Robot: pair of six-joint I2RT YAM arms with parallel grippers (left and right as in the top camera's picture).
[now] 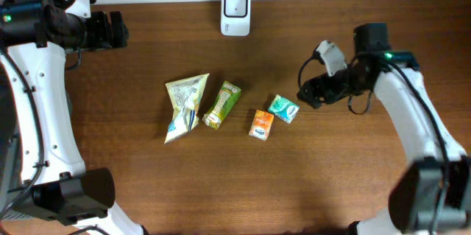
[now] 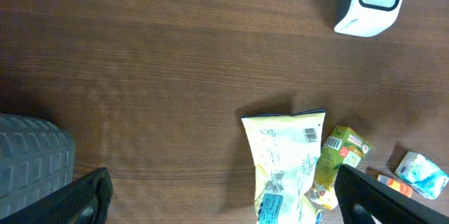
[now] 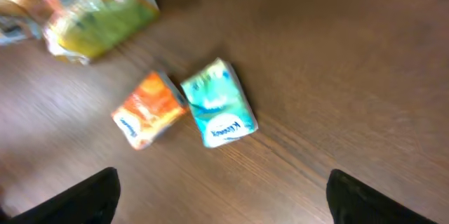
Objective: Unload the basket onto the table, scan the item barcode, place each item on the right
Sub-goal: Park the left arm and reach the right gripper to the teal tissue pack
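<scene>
The teal tissue pack (image 3: 216,102) has a blue word on its white oval, at the pack's 5 o'clock end. It looks like "Kleenex" (the picture is blurry, so I am not sure). The orange pack (image 3: 149,109), touching it at 9 o'clock, has blue letters too blurry to read. The yellow bag (image 2: 286,164) shows a small barcode (image 2: 311,134) at its 1 o'clock corner. The green pack (image 2: 337,155) has a barcode sticker (image 2: 335,142) at 12 o'clock. Their numbers are too tiny to read.
</scene>
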